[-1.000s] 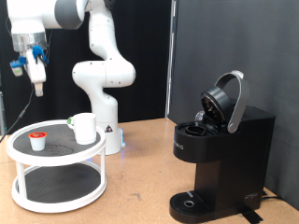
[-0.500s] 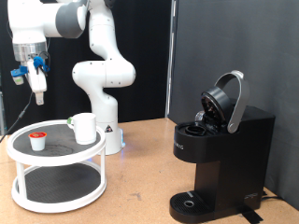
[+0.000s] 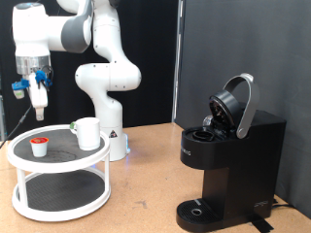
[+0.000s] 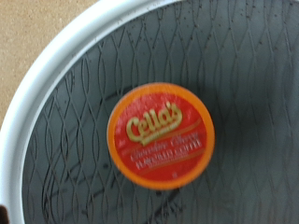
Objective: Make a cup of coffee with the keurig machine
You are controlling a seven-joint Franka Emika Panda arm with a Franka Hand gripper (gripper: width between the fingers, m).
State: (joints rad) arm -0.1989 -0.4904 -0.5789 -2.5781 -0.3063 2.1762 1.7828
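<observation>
Currently claw (image 3: 40,99) hovers above Cella's pod (image 4: 160,135) on tray (image 3: 19,146); wide open. Risk: off-centre descent tips pod.

The claw (image 3: 39,105) hangs in the air above the small pod (image 3: 38,147) on the round white stand (image 3: 58,179). The cup (image 3: 87,133) sits there too. The keurig machine (image 3: 230,167) (lid up) stands apart on the worktop (image 3: 146,199).
</observation>
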